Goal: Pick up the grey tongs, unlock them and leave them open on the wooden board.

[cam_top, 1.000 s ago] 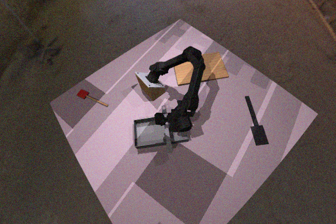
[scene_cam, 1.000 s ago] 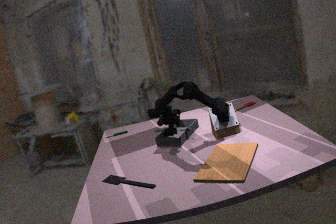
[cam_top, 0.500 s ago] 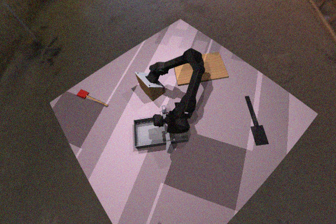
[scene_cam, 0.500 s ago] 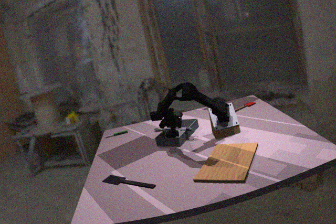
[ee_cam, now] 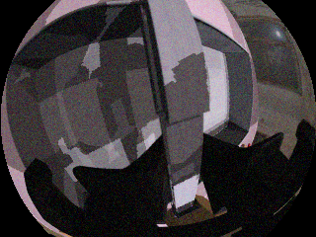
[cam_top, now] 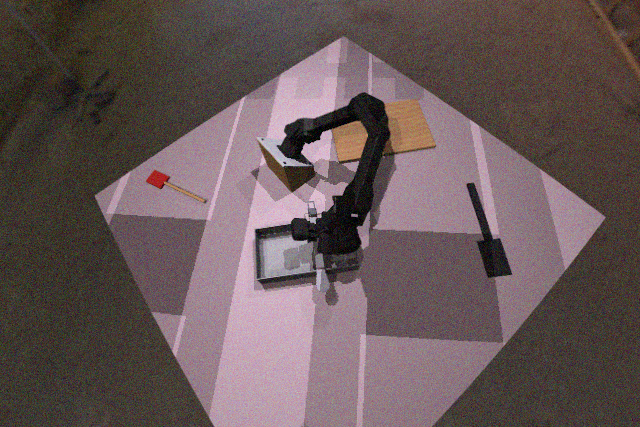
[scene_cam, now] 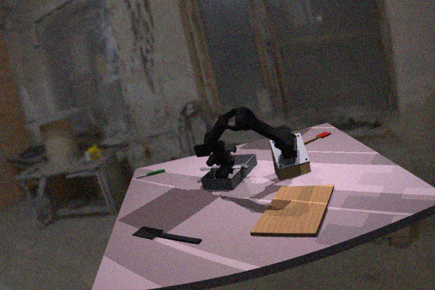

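Observation:
The grey tongs [cam_top: 321, 277] [scene_cam: 207, 168] [ee_cam: 183, 89] lie across the roasting tin [cam_top: 257, 257] [scene_cam: 215, 184] [ee_cam: 239, 89], with their ends reaching past its two long walls. Their arms are close together. My gripper [scene_cam: 223, 172] [ee_cam: 178, 134] points down over the tin, shut on the tongs, with one dark finger against each side in the wrist view. In the top view the arm hides the fingertips and the middle of the tongs. The lock cannot be made out. The wooden board [cam_top: 408, 127] [scene_cam: 298, 209] lies flat on the table, away from the tin.
The arm's base stands on a tilted wooden block [cam_top: 294, 176] [scene_cam: 295, 171] between tin and board. A black spatula [cam_top: 494, 257] [scene_cam: 149, 232], a red spatula [cam_top: 157, 179] [scene_cam: 323, 134] and a green-handled tool [scene_cam: 156, 172] lie near the table's edges.

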